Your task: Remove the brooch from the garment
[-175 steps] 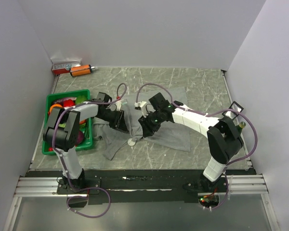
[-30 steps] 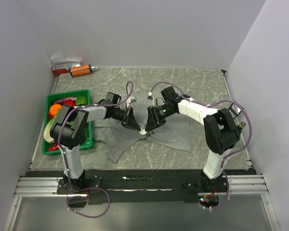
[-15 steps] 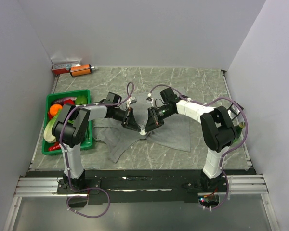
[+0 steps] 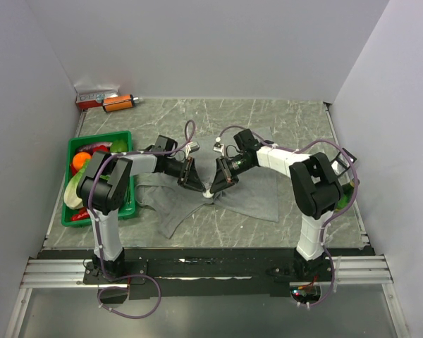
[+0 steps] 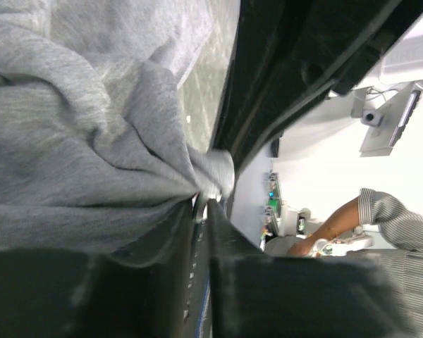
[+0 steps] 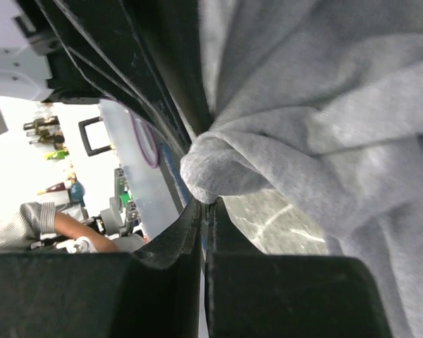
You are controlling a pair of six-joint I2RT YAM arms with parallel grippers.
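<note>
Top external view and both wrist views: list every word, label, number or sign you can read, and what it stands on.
No text is readable in any view.
The red and white box at the far left corner: markings on it, too small to read.

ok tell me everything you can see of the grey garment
The rumpled grey fabric garment lies spread on the marbled tabletop, beside the green plastic crate. Near its middle a fold is drawn up into a peak, pinched from either side by the left tool and right tool, both shut on it.
</note>
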